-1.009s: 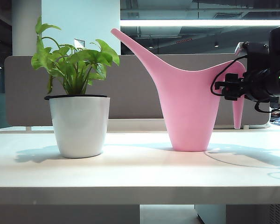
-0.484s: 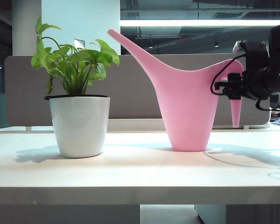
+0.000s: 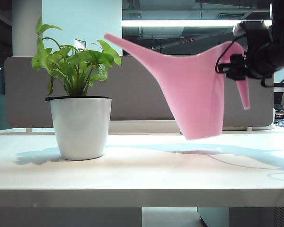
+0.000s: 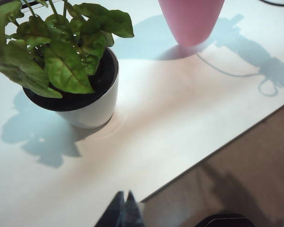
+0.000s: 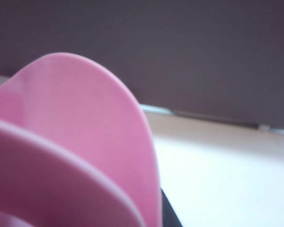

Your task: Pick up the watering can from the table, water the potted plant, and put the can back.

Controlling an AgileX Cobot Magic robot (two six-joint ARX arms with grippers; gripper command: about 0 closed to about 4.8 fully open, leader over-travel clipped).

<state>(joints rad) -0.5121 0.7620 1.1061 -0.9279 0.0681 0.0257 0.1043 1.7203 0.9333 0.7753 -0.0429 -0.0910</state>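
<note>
Tall pink plastic watering can (image 3: 194, 90) airborne, tilted, handle clamped in right gripper (image 3: 236, 71); left gripper (image 4: 124, 210) fingers together.

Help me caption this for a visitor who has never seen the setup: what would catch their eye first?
The pink watering can hangs tilted above the white table, right of centre in the exterior view, its spout aimed left at the plant. The right gripper clamps its handle at the right edge. The potted plant stands at left; the left gripper hovers at the table's front edge.
</note>
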